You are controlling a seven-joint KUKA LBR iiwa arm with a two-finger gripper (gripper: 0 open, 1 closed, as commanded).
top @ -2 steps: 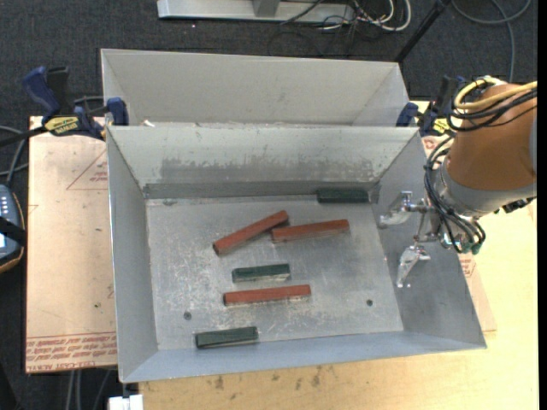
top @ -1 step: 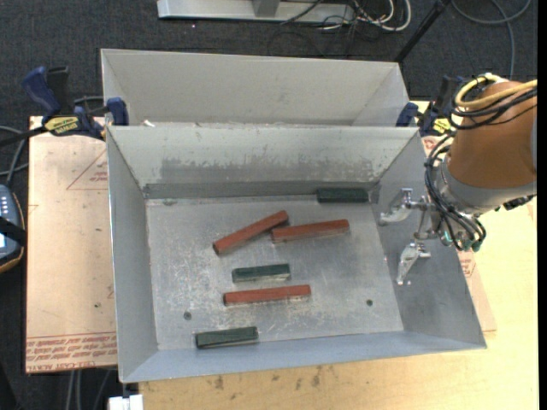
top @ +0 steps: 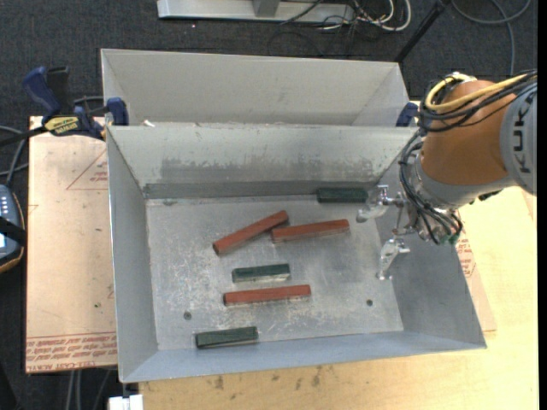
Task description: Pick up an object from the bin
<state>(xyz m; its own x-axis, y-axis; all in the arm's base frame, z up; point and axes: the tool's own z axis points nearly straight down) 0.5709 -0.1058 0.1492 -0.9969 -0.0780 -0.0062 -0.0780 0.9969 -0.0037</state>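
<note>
My gripper (top: 377, 243) hangs over the right side of the bin floor, open, with nothing between its fingers. One fingertip (top: 368, 213) is toward the back and the other (top: 385, 267) toward the front. A dark green block (top: 342, 196) lies against the back wall, just left of the rear finger. A long red-brown bar (top: 310, 230) lies left of the gripper, apart from it. A second red-brown bar (top: 250, 231) lies tilted, and its upper end meets the first bar's left end.
Further left lie a short dark green block (top: 261, 272) and a third red-brown bar (top: 267, 295) at mid-floor. Another dark green block (top: 226, 337) rests by the front wall. The arm's orange cover and cables hang over the bin's right wall.
</note>
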